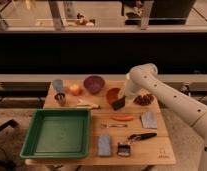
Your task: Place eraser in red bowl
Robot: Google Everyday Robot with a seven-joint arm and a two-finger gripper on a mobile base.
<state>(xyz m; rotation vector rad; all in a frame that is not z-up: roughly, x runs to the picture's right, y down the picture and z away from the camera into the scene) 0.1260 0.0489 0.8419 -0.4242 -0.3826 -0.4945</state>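
Observation:
My gripper [120, 100] is at the back right of the wooden table [162, 150], at the front edge of the red bowl [113, 93]. It is shut on the eraser [118, 104], a flat black block held tilted just above the bowl's near rim. The arm reaches in from the right and hides the right part of the bowl. The bowl is round and orange-red, and stands to the right of the purple bowl [93, 83].
A green tray [59, 132] fills the front left. A grey-blue sponge [104, 144], binder clip [124, 149], black-handled tool [142, 136], grey cloth [148, 119] and orange carrot-like piece [122, 118] lie in front. Apple [74, 90], blue cup [58, 85] and metal cup [60, 99] stand at back left.

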